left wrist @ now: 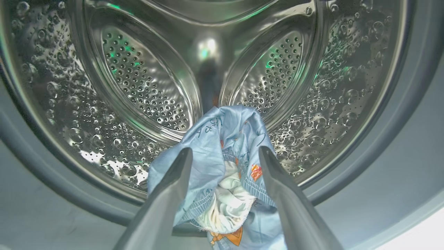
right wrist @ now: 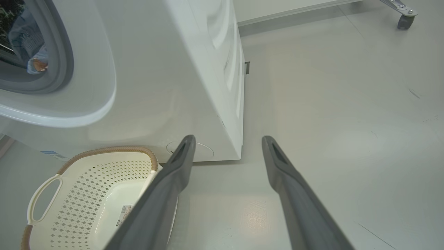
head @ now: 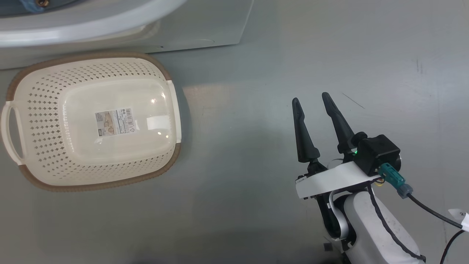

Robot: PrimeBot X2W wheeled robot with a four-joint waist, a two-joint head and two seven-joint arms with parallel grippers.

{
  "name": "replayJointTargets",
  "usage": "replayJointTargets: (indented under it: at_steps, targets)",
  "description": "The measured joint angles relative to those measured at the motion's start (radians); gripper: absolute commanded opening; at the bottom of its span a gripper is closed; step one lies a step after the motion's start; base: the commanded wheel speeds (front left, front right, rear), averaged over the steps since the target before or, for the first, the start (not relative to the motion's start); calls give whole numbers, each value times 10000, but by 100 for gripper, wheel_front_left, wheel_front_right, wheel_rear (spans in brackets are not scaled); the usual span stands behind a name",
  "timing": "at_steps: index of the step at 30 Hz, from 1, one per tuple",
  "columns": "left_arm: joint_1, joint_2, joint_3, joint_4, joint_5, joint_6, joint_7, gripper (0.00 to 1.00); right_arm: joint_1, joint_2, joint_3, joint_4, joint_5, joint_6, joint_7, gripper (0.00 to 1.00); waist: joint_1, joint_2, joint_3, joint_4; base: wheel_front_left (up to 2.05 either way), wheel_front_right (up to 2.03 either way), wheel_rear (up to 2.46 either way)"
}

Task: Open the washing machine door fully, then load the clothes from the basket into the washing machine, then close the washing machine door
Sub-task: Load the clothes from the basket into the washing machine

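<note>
Closest to you, your right arm [head: 370, 220] hangs over the floor [head: 256, 165], off to the right of the basket [head: 40, 110]. Its jaws are wide. The two long dark fingers [head: 303, 135] are spread, with nothing between them. I think it is parked there to keep clear of the other arm.

A bit farther off, the basket sits on the floor just in front of the washing machine [right wrist: 166, 86]. That makes the trip from one to the other short. You can see the label sticker [head: 114, 123] on its bottom with nothing on top of it, so the loading looks almost done.

Farthest away, your left jaws point into the shiny drum [left wrist: 149, 90]. They are wide too. The clothes [left wrist: 211, 152], a blue bundle with white cloth tucked inside, lie between the left fingers [left wrist: 164, 194]. They are low down at the front edge of the drum, by the grey gasket [left wrist: 399, 156]. The jaws do not seem to squeeze them, so I think they are let go.

They sit very near the front. Nudge them deeper, or the door may pinch them when you shut it.
</note>
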Motion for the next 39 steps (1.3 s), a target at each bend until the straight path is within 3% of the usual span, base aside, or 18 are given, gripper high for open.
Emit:
replayJointTargets:
  at_steps: [21,39]
  targets:
    - [2643,-711,1799,-1239,1152,0,0,100,15,-4,-8,21,4,0,0,100,0,0,-199,108,0,0,0]
    - [4857,-1300,2577,-2010,2013,0,0,100,54,-6,-12,12,2,0,0,100,0,0,-186,107,0,0,0]
